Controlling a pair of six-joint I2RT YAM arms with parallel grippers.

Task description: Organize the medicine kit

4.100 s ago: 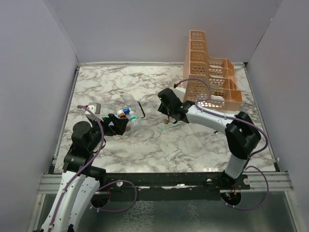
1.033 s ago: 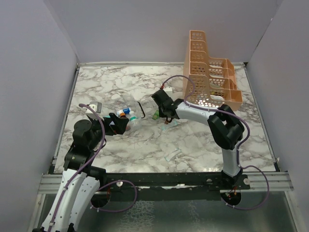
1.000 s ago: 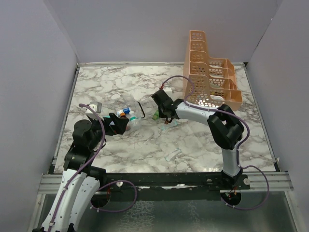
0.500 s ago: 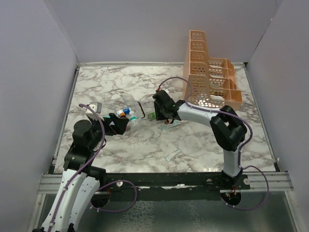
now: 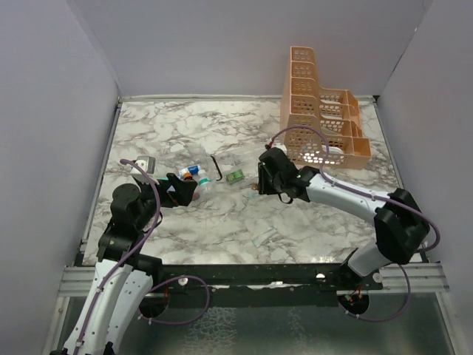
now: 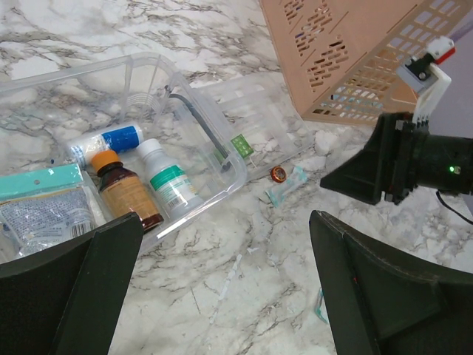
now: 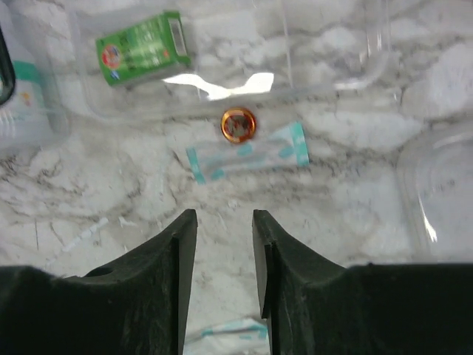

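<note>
One teal packet (image 7: 247,157) lies crosswise before right pincer (image 7: 222,222), narrowly parted, empty.

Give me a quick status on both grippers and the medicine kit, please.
Left gripper open, empty, facing clear plastic bin. Right gripper slightly open, empty, above teal-edged clear sachet. Small orange disc beside it.

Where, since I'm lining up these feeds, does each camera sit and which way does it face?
Top external: above and behind, looking down on the marble table; both arms show.
Left wrist: behind the open left claw, facing the clear bin and right arm.
Right wrist: above the open right claw, looking down at the table.
Both wrist views share the green packet, copper disc and teal sachet.
</note>
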